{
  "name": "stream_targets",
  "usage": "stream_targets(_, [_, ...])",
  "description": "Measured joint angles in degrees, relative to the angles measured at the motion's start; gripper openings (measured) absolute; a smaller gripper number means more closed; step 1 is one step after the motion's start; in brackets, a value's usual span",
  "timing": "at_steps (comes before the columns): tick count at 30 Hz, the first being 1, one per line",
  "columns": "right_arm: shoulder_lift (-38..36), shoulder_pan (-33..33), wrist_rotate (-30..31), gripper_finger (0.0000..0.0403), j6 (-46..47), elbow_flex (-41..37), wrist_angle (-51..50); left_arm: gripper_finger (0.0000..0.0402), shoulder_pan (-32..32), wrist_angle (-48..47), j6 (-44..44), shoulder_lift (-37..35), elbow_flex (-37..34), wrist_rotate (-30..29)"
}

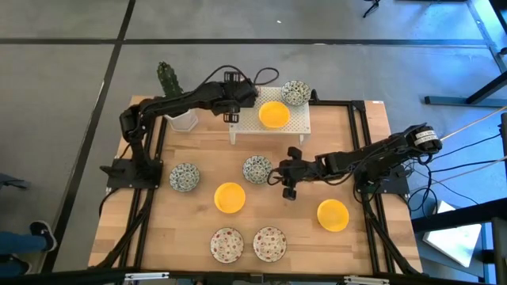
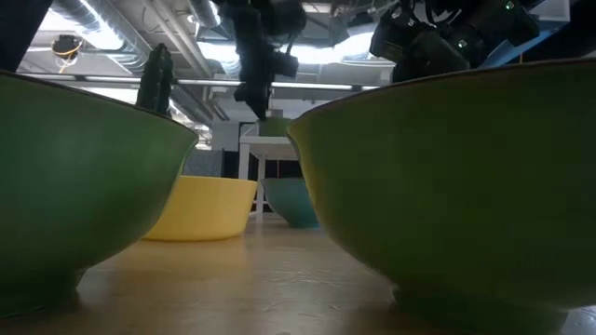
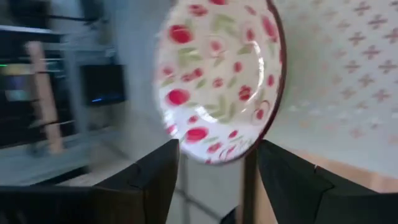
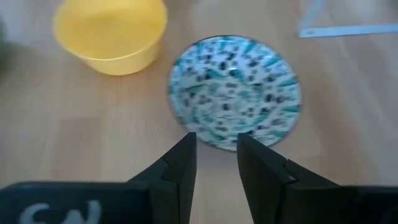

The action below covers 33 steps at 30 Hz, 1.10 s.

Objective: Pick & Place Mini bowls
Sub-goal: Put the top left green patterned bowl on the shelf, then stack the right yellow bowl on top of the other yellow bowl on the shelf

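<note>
1. Overhead view: even, soft light, no hard shadows on the table (image 1: 198,214); faint shade only right under the arms. Sharp all over.
2. Low view: backlit. Bright ceiling lights (image 2: 317,51) blow out behind the arms, which read as dark silhouettes. Two near bowls (image 2: 447,186) fill the frame, soft, oddly green, dim on the near sides.
3. Left wrist view: heavy motion blur; speckled bowl (image 3: 217,74) smeared, room behind streaked. Perforated stand (image 3: 336,81) washed out, pale.
4. Right wrist view: bright and warm; patterned bowl (image 4: 235,93) slightly blurred, yellow bowl (image 4: 111,34) soft, near fingers dark.
</note>
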Motion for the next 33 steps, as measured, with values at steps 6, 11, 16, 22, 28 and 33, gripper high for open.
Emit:
stream_targets(6, [-2.4, 0.0, 4.3, 0.0115, -0.9, 0.0, -5.9, 0.0221, -5.5, -6.5, -2.4, -0.2, 4.1, -2.1])
stream_targets(11, [-10.0, 1.3, 11.0, 0.0115, 4.6, 0.0, -17.3, 0.022, -8.8, -10.6, -9.2, -1.4, 4.2, -1.2])
stream_targets(16, [-18.2, 3.2, 11.4, 0.0115, 16.5, 0.0, -30.7, 0.0219, -11.2, -14.0, -22.1, -4.0, 2.7, -0.8])
stream_targets(22, [-22.0, 5.7, -6.8, 0.0115, 38.0, -0.5, -47.7, 0.0219, -16.9, -6.1, -32.8, -9.7, -7.7, -1.3])
stream_targets(28, [-20.3, 11.1, -17.7, 0.0115, 43.3, -0.6, -51.5, 0.0219, -22.6, 12.6, -33.3, -15.0, -20.9, -1.5])
stream_targets(33, [-18.7, 16.5, -18.5, 0.0115, 46.5, -0.6, -52.5, 0.0219, -24.7, 26.7, -32.8, -17.0, -30.5, -2.8])
